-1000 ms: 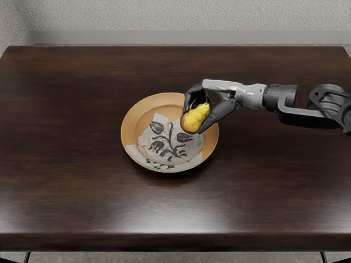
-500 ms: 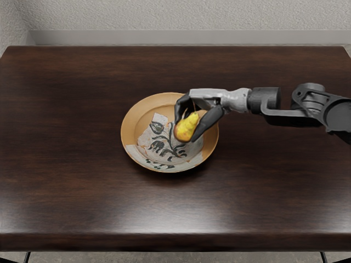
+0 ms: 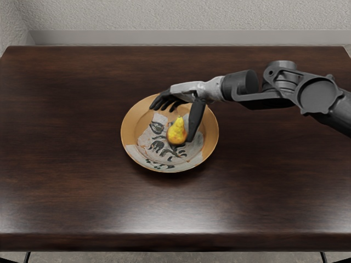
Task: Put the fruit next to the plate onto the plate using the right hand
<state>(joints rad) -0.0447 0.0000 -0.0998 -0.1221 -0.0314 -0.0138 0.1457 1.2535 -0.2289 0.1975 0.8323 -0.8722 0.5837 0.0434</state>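
A yellow pear (image 3: 176, 131) stands upright in the middle of the orange plate (image 3: 131, 125), on its grey floral centre. My right hand (image 3: 178, 109) hovers over the plate's far half with its fingers (image 3: 163, 101) spread to the left and its thumb pointing down beside the pear. The hand is open and nothing is held in it. Whether the thumb still touches the pear I cannot tell. The right arm (image 3: 274, 90) comes in from the right edge. The left arm is out of view.
The plate sits near the centre of a dark wooden table (image 3: 66, 181). A grey wall and baseboard (image 3: 164, 37) run behind the table's far edge.
The right hand carried the pear leftward and down over the plate, then spread its fingers. The pear now rests on the plate, let go.
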